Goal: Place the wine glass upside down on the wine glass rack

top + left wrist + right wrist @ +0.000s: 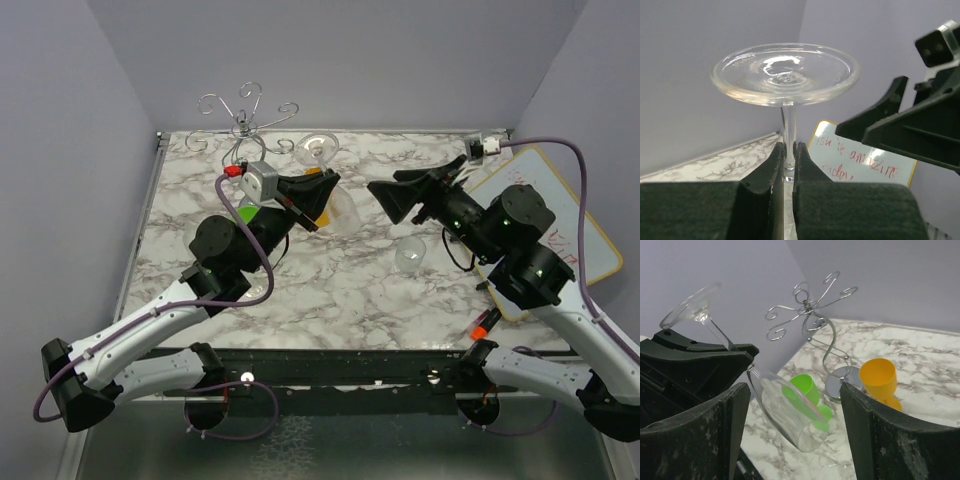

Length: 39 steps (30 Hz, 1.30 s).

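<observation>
Surface: table (350,290) with a white-and-grey marble pattern, flat, matte. Plain lavender-grey walls (350,60) on three sides. A whiteboard (860,162) with a yellow rim and red scribble lies at the table's right edge, under my right arm.

My left pincer (788,148) is clamped on the stem of the wine glass (785,72), low on the stem near the bowl. The glass is off the table, tilted, round foot up and bowl hanging down and open. Clear glass, thin stem, flat disc foot with a glossy rim.

My right pincer (385,203) is spread wide, holding nothing, pointed at the glass from just beside it. Its black pads look scuffed.

The rack (807,305) stands at the far left of the table: thin silver wire, S-curved stem, curled spiral arms on top, round shiny base. The glass is near it, apart from it, not hung.

A green cup (802,387) and an orange cup (879,376), smooth plastic, sit beside the rack base. A small clear glass item (410,255) lies between my arms; exact shape unclear.
</observation>
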Tool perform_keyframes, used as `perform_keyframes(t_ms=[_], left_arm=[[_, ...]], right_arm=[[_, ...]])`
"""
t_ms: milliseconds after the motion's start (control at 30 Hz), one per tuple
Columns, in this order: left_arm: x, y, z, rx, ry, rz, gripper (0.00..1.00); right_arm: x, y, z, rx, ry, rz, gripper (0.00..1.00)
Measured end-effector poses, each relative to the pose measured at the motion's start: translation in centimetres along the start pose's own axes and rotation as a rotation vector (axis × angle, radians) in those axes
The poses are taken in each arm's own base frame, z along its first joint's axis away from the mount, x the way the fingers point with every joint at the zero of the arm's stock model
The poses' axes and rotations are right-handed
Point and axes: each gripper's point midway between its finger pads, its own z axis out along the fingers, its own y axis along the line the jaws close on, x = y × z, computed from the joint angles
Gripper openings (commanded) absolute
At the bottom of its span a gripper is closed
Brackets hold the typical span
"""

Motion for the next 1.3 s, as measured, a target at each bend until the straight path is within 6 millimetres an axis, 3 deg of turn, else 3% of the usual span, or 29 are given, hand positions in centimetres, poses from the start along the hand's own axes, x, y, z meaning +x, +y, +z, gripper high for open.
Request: perform_keyframes(t_ms=[233,500,733,900,1133,1267,1300], left_arm=[[1.7,-1.4,-1.8,0.137,0.044,0.138,0.0],[3.6,-1.3,-2.1,0.18,0.087,0.235,0.0],[4.5,-0.9,-2.4,0.178,0.123,0.267,0.0],[5.6,-0.5,-3.0,0.177,0.178,0.304,0.0],[7.4,-0.4,-3.9,0.213,0.258,0.352,0.0],[7.5,-0.8,-4.0,0.239,0.259,0.356,0.0],[7.4,-0.8,-3.9,0.242,0.255,0.356,0.0]], right_arm=[[2.3,2.6,1.5,-0.11,0.102,0.154,0.83],[-0.5,6.1,0.3,-0.257,0.041,0.344,0.85],[-0.3,5.7,0.9,-0.204,0.059,0.455,0.78],[0.6,5.1,2.2,-0.145,0.098,0.505,0.62],[2.7,4.7,3.7,-0.084,0.177,0.603,0.28],[3.5,4.6,3.8,-0.051,0.214,0.683,0.03],[3.5,4.6,3.7,-0.05,0.216,0.702,0.01]])
